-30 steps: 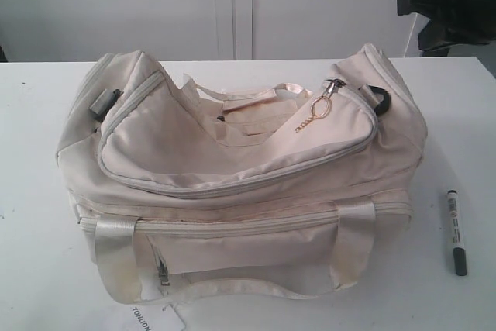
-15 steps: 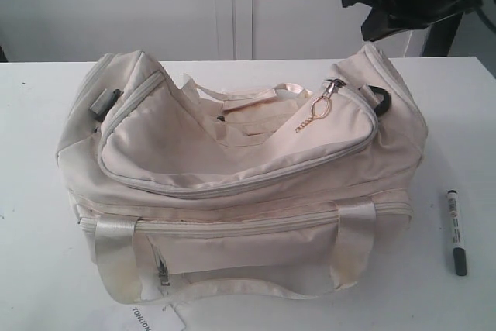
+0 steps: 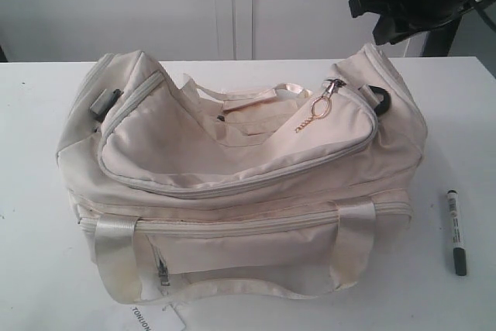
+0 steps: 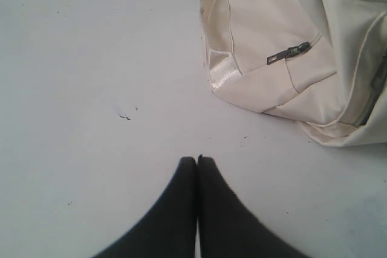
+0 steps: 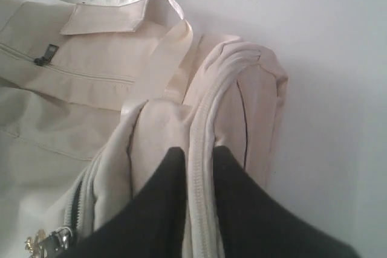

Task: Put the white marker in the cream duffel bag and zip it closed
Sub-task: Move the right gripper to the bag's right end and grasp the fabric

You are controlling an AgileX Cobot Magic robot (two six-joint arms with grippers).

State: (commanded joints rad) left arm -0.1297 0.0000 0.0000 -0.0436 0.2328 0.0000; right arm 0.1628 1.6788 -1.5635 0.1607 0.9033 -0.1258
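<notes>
The cream duffel bag lies across the middle of the white table, its top panel sagging and a gold ring zip pull near its right end. The white marker lies on the table to the right of the bag, dark cap toward the front. My right gripper hangs in the air above the bag's far right end. In the right wrist view the right gripper is open, with a zip seam of the bag showing below the gap. My left gripper is shut and empty over bare table beside one end of the bag.
A white paper tag pokes out under the bag at the table's front edge. Bare table stretches to the left of the bag, and a narrower strip to the right holds the marker. A white wall stands behind the table.
My right arm has swung in from the far right to above the bag's right end, and its jaws have parted. The bag and the marker have not moved.
</notes>
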